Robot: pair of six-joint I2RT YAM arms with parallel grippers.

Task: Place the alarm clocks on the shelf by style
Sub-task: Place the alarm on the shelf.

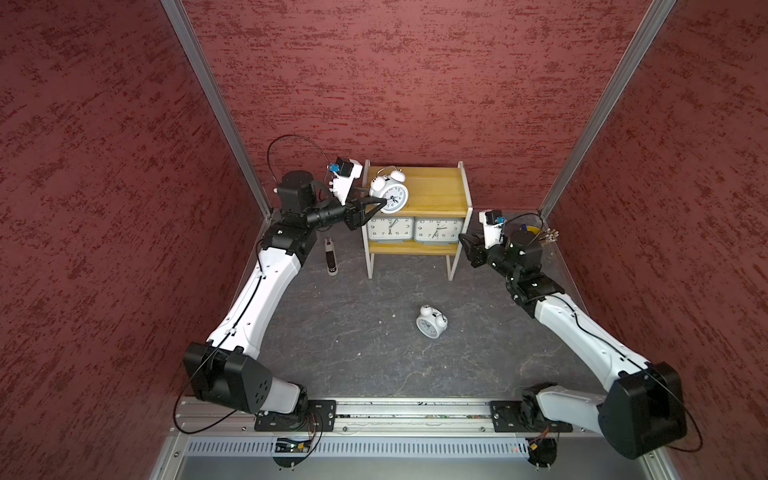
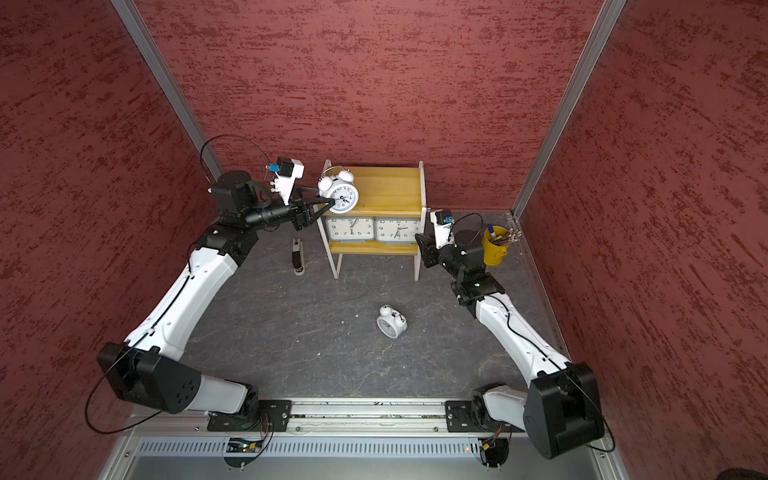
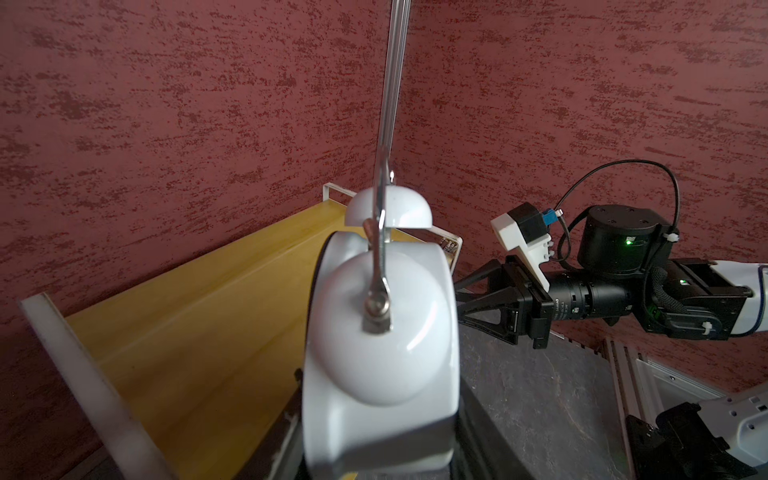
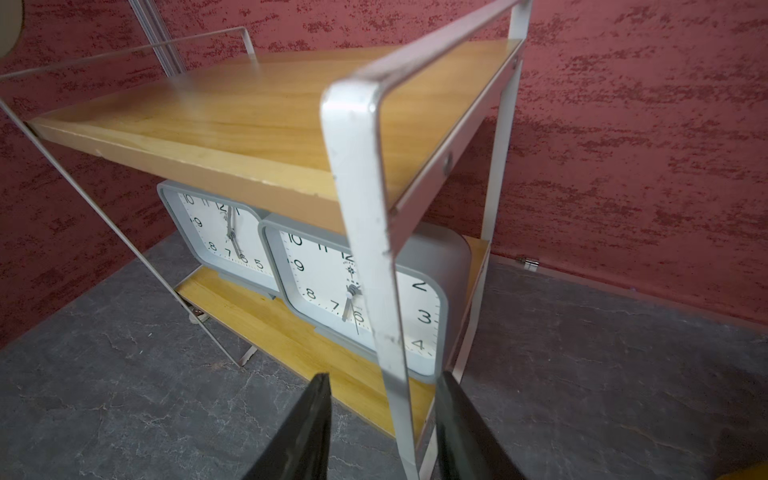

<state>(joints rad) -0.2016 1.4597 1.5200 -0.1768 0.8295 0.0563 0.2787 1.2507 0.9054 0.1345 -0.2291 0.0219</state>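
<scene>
Overhead, in both top views, the left gripper (image 1: 376, 198) is clamped across a white twin-bell clock (image 1: 392, 197), one finger in front of its face and one behind. It holds the clock upright at the left end of the shelf (image 1: 436, 187), over the top board; whether the clock's feet touch the wood I cannot tell. On the lower board two grey clocks (image 1: 390, 230) stand side by side, close together, faces to the front. A second white clock (image 1: 431, 323) lies on the dark table (image 1: 353, 332) in front of the shelf, well apart from it. The right gripper (image 1: 464, 241) sits just beside the shelf's right side, level with the grey clocks. A dark slim object (image 1: 331, 258) lies on the table left of the shelf, and in a top view a yellow cup (image 2: 495, 246) of pens stands behind the right arm. From the left wrist, the white twin-bell clock (image 3: 374, 332) fills the middle, seen from its bells and wire handle, with the shelf (image 3: 187, 332) beside it; beyond, the right gripper's fingers (image 3: 486, 276) are spread apart. From the right wrist, two black fingers (image 4: 307, 428) stand on either side of the shelf's white front post (image 4: 365, 249). They are partly open, with a clear gap on one side, so nothing is gripped. The grey clocks (image 4: 365, 299) sit behind that post on the lower board.
</scene>
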